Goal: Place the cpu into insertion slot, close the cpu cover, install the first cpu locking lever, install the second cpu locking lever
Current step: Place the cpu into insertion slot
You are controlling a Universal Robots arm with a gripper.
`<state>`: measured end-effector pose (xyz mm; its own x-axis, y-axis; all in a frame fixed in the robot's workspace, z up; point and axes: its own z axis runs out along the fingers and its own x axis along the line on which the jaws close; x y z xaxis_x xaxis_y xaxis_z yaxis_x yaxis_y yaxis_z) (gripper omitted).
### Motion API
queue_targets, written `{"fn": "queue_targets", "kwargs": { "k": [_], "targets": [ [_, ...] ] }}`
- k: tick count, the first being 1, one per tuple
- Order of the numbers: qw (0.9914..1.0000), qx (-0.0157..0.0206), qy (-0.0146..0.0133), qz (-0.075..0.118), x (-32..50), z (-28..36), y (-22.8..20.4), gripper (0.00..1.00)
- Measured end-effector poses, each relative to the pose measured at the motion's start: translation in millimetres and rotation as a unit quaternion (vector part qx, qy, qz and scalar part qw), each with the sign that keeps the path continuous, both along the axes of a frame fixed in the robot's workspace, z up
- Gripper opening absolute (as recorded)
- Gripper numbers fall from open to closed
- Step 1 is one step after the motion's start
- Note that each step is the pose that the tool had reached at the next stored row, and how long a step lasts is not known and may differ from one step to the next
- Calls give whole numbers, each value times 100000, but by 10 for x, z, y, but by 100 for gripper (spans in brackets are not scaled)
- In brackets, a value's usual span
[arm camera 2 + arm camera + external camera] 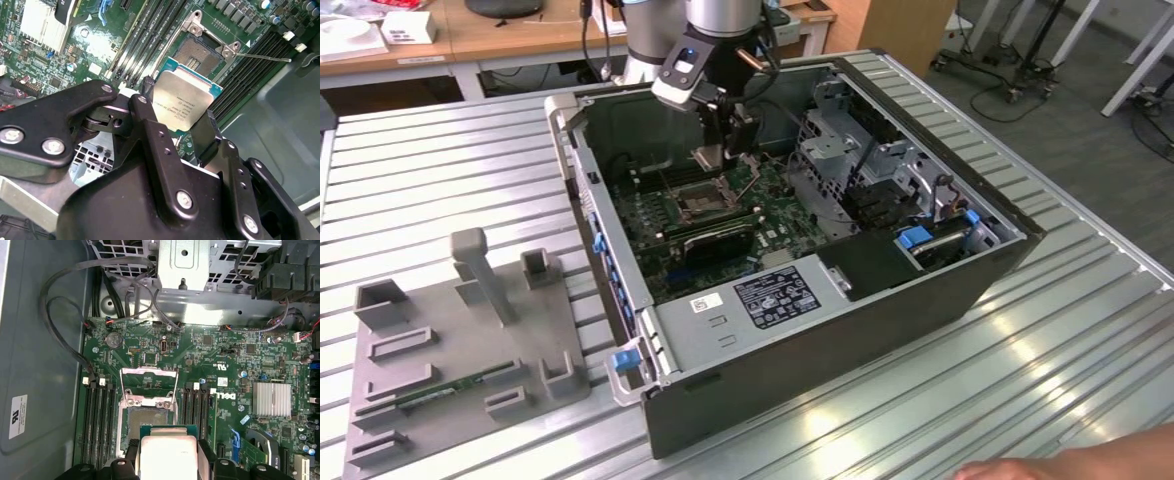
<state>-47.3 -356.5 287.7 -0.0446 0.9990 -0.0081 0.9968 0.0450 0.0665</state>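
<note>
Open computer case (854, 300) lying on its side on a slatted metal surface (1067, 350), green board facing up. Arm reaches down into the case. Pincer (720, 150) clamped on the cpu (706, 158), one black finger on each of two opposite edges; in the second wrist view the fingers (205, 132) grip the chip (182, 102) with its silvery top facing the camera. The cpu hangs in the air above the board, not seated, over the insertion slot (703, 203). In the first wrist view the chip (167, 455) overlaps the near edge of the slot (145, 420), and the dark contact bed of the slot is bare. The cpu cover (150, 385) is swung open, its thin frame standing off the far side of the slot. In the second wrist view one thin wire lever (265, 57) juts out sideways from the slot's corner, unlatched, lying across the memory slots (250, 75). More long dark memory slots (97, 420) flank the socket on both sides. Finned silver heatsink (272, 400) well apart from the slot on the same board. Black cables (65, 315) loop along the case wall. On the exterior view's left, a grey fixture plate (454, 340) with upright pegs sits on the surface beside the case. A hand (1067, 465) rests at the lower edge of the exterior view, well apart from the case.
</note>
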Motion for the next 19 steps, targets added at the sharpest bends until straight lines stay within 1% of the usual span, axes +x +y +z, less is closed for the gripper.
{"fn": "queue_targets", "kwargs": {
  "k": [3, 7, 14, 19],
  "targets": [
    [100000, -17, 12, -4, -2, -36, 3, 54],
    [100000, -24, 18, -9, -3, -87, 18, 54],
    [100000, -22, 13, -9, -3, -93, 19, 54],
    [100000, -15, 11, -8, -3, -121, 20, 54]
  ]
}}
